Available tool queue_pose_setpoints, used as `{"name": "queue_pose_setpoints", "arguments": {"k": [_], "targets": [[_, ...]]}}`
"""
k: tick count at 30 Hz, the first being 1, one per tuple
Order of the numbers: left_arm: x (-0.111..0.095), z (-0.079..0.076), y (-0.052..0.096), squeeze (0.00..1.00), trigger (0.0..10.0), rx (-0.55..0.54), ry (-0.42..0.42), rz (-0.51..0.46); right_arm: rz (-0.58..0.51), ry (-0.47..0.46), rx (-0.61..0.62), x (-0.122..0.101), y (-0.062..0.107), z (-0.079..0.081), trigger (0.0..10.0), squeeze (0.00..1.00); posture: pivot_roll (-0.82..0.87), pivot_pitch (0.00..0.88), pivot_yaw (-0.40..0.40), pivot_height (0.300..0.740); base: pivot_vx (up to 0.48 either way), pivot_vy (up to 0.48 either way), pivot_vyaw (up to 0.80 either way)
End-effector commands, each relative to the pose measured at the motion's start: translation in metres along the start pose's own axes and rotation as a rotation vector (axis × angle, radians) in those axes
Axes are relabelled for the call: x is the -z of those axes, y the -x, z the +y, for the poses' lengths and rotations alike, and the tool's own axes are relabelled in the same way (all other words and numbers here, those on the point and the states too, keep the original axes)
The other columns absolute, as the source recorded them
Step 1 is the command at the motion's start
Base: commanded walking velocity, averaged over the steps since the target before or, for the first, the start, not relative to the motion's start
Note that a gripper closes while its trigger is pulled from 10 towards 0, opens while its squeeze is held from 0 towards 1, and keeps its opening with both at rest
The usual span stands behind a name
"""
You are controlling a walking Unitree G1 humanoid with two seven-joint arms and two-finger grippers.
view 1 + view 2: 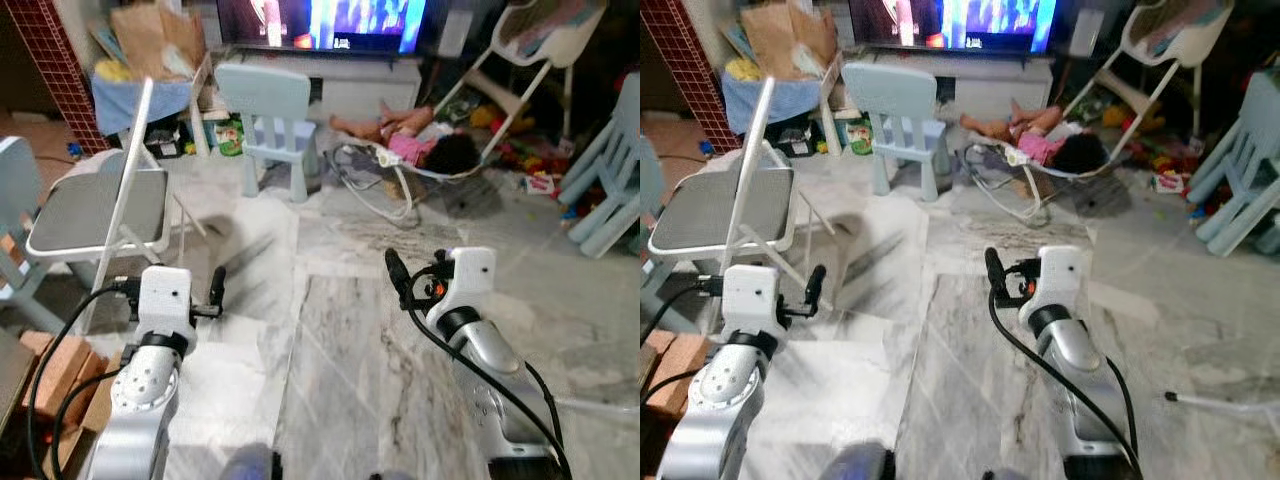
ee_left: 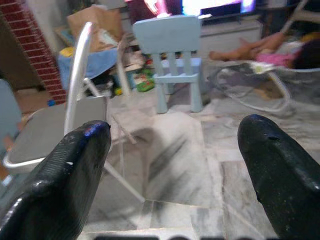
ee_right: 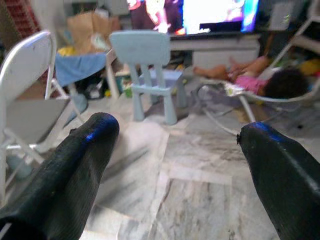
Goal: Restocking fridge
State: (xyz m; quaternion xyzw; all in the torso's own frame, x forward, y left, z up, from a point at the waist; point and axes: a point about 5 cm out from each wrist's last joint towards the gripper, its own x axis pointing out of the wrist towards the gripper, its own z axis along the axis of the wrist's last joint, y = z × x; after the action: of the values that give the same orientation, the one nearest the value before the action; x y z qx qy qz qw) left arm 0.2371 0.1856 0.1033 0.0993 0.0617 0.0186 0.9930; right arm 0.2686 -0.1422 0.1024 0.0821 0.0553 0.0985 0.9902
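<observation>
A: Any text to read? Nothing legible; TV (image 1: 330,22) glows blue, too blurred.

B: Left gripper (image 2: 175,165) spread wide, holding nothing, over marble floor (image 1: 350,340). Right gripper (image 3: 180,165) same, fingers well apart.

A: Head cam has both arms low, pointing at the room. Folding chair (image 1: 100,205) left, small blue chair (image 1: 270,120) beyond.

B: Wrist cams give a closer look at the blue chair & a child (image 3: 260,75) lying in a bouncer (image 1: 390,185).

A: Brick wall (image 2: 40,55) far left; can't tell where the fridge is.

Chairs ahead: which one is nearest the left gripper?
The grey-seated folding chair, just beyond the left gripper. The small pale blue chair stands farther off, near the TV stand.
</observation>
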Motion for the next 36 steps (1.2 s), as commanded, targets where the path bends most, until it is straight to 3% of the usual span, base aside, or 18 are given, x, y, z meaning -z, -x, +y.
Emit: {"name": "queue_pose_setpoints", "arguments": {"k": [1, 15, 20, 30, 36], "targets": [[0.004, 0.004, 0.003, 0.00, 10.0, -0.027, -0.006, 0.023, -0.004, -0.004, -0.009, -0.001, 0.000, 0.001, 10.0, 0.00, 0.06, 0.000, -0.022, 0.740, 0.000, 0.000, 0.80], [-0.001, 0.010, -0.002, 0.00, 10.0, -0.071, 0.004, 0.017, -0.013, -0.013, -0.033, -0.005, -0.007, 0.005, 10.0, 0.00, 0.08, 0.000, -0.038, 0.740, 0.000, 0.000, 0.80], [0.001, 0.010, 0.001, 0.00, 10.0, -0.083, 0.002, 0.029, -0.008, -0.023, -0.039, -0.003, -0.006, 0.006, 10.0, 0.00, 0.08, 0.000, -0.042, 0.740, 0.000, 0.387, 0.80], [0.000, 0.007, 0.003, 0.00, 10.0, -0.075, -0.002, 0.016, -0.010, -0.016, 0.002, -0.004, -0.010, -0.001, 10.0, 0.00, 0.09, 0.000, -0.057, 0.740, 0.000, 0.480, 0.00], [-0.002, 0.014, 0.001, 0.00, 10.0, -0.089, -0.002, 0.001, 0.000, -0.021, 0.014, -0.004, -0.013, -0.003, 10.0, 0.00, 0.10, 0.000, -0.064, 0.740, 0.000, 0.480, 0.00]]}}
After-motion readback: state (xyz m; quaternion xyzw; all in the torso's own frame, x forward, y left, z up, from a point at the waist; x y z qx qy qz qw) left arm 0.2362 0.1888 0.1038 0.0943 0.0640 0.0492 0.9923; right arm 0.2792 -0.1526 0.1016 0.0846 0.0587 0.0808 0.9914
